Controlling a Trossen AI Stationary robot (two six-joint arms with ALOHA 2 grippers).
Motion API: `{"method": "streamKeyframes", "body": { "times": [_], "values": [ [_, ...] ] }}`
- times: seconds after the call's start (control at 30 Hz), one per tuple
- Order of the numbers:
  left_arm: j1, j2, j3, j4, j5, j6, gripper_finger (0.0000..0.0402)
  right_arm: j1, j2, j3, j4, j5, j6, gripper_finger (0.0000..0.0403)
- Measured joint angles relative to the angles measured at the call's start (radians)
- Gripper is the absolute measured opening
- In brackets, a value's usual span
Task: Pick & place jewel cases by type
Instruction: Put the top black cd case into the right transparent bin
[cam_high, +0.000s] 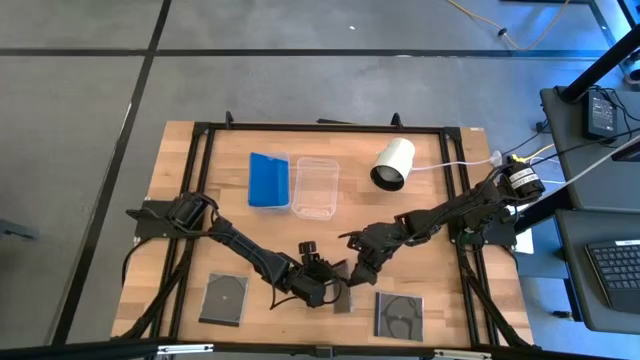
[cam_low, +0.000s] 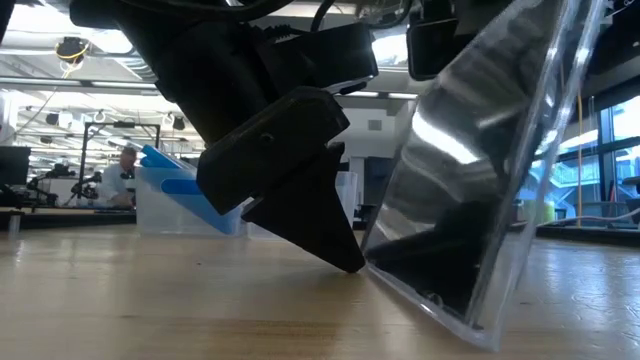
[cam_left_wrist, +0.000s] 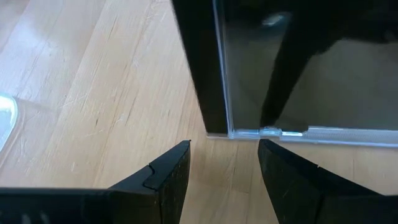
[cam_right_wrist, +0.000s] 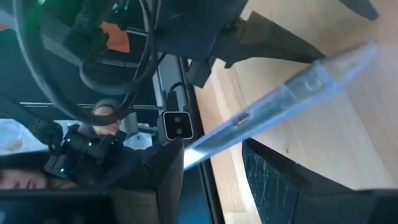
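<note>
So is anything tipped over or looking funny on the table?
Yes. One dark jewel case near the table's front edge isn't lying flat: it stands tilted on its edge, between the fingers of the right end effector, with the left end effector open right beside it. The other two dark cases lie flat.

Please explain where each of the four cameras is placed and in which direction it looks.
High view: overhead, straight down on the table; both arms show.
Low view: at tabletop height, level across; a tilted dark jewel case and a pincer fill it.
Left wrist view: past the left pincer to that case's edge.
Right wrist view: along the right pincer, which is closing on the case.
Shared: the tilted case.
</note>
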Motion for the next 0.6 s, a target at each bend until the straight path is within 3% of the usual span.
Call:
{"method": "streamKeyframes", "body": {
  "times": [0.2,0.6],
  "values": [
    [0.0,0.0,0.0,0.0,0.0,0.0,0.0187,0.001,0.0,0.0,-0.003,0.04,0.029,0.0167],
    [-0.008,0.0,-0.001,-0.006,-0.002,0.001,0.0187,0.001,0.0,0.0,-0.095,0.015,0.05,0.0167]
  ]
}}
